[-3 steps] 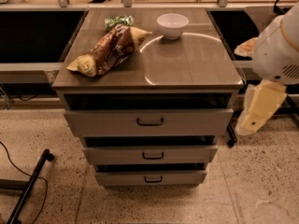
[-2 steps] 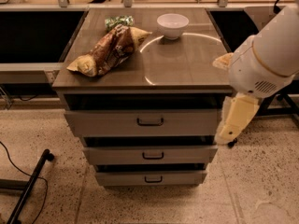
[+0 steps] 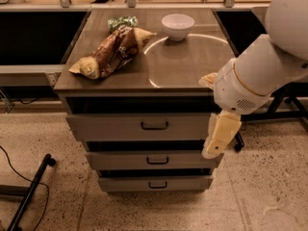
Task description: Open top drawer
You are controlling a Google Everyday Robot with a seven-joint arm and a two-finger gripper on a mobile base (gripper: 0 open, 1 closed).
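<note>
The top drawer [image 3: 120, 127] is the tallest and widest of three grey fronts in the small cabinet, with a dark pull handle [image 3: 154, 125] at its centre. A dark gap shows above its front. My gripper [image 3: 215, 147] is cream-coloured and hangs pointing down from the white arm [image 3: 260, 76]. It is in front of the right end of the top drawer's front, well to the right of the handle, and it holds nothing.
The middle drawer [image 3: 154, 160] and bottom drawer [image 3: 156, 183] sit below. On the cabinet top [image 3: 187, 64] lie a brown chip bag [image 3: 113, 52], a green packet [image 3: 121, 22] and a white bowl [image 3: 177, 26]. A black pole [image 3: 29, 191] lies on the floor at left.
My arm has swung left and nearer the cabinet. The gripper has moved from beside the cabinet's right side to in front of the right end of the drawers. The drawers have not moved.
</note>
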